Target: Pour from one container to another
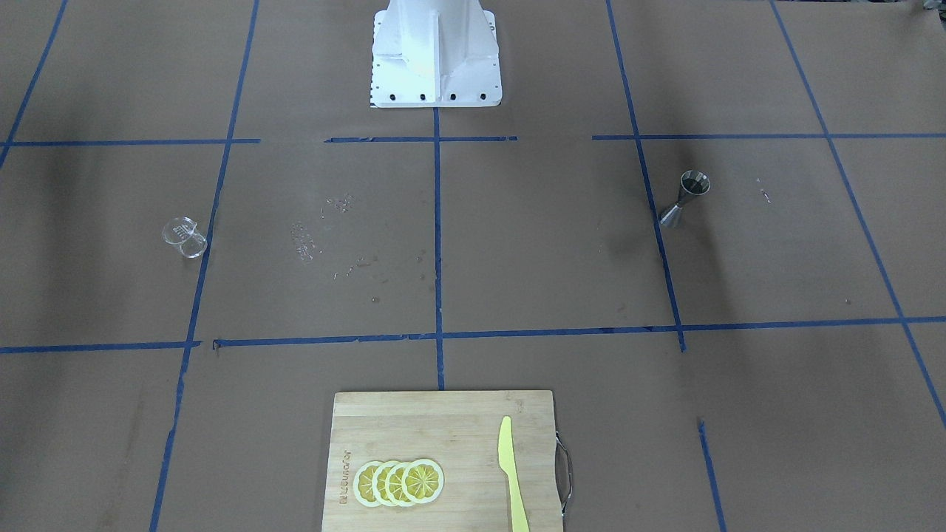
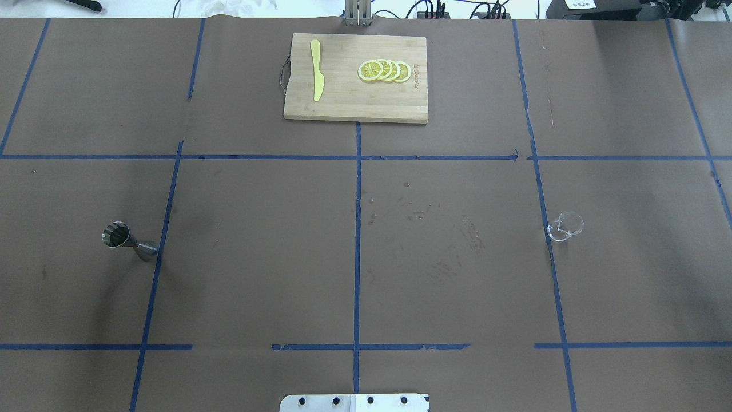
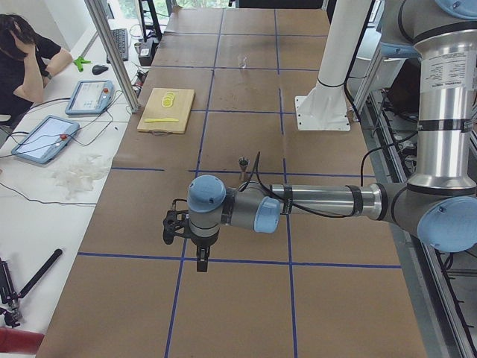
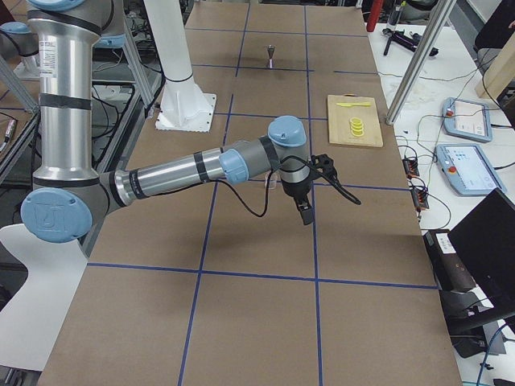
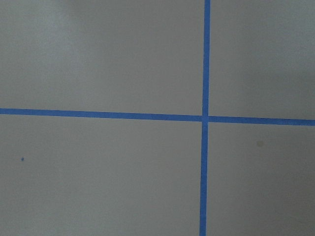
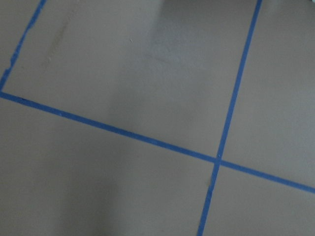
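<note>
The clear glass cup [image 2: 565,226] stands alone on the brown paper at the right of the overhead view, and at the left in the front view [image 1: 185,236]. The metal jigger [image 2: 127,240] stands upright far off at the overhead view's left [image 1: 686,198], small behind the near arm in the left side view [image 3: 242,162]. My left gripper [image 3: 200,261] hangs above the table short of the jigger. My right gripper [image 4: 306,213] hovers over a blue tape line. Both show only in the side views, so I cannot tell whether they are open or shut. The wrist views show only paper and tape.
A wooden cutting board [image 2: 343,106] at the table's far side carries lemon slices [image 2: 384,70] and a yellow knife [image 2: 316,70]. The white robot base [image 1: 436,59] stands at the near edge. A person [image 3: 26,60] and tablets sit beside the table.
</note>
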Available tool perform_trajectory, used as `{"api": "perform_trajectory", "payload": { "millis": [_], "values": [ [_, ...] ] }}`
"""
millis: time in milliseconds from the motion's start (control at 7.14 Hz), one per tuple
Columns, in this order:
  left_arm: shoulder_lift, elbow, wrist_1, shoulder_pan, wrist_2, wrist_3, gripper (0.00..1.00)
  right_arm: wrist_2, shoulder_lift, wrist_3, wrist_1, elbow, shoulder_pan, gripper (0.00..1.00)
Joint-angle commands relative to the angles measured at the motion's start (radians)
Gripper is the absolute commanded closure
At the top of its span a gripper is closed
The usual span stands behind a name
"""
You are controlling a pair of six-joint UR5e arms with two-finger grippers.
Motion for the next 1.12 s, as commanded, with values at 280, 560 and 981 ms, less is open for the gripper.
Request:
{"api": "perform_trajectory", "payload": {
  "millis": [280,560,981],
  "values": [
    [0.000,0.000,0.002,0.002,-0.003,0.000,0.00,0.078,-0.054,-0.004,-0.220,-0.032,0.007,0.00],
    [0.002,0.000,0.010,0.002,-0.045,-0.002,0.00,0.115,-0.092,-0.004,-0.218,-0.005,0.007,0.00],
    [0.009,0.002,0.008,0.003,-0.056,-0.002,0.00,0.114,-0.094,-0.004,-0.217,-0.003,0.007,0.00]
  ]
}}
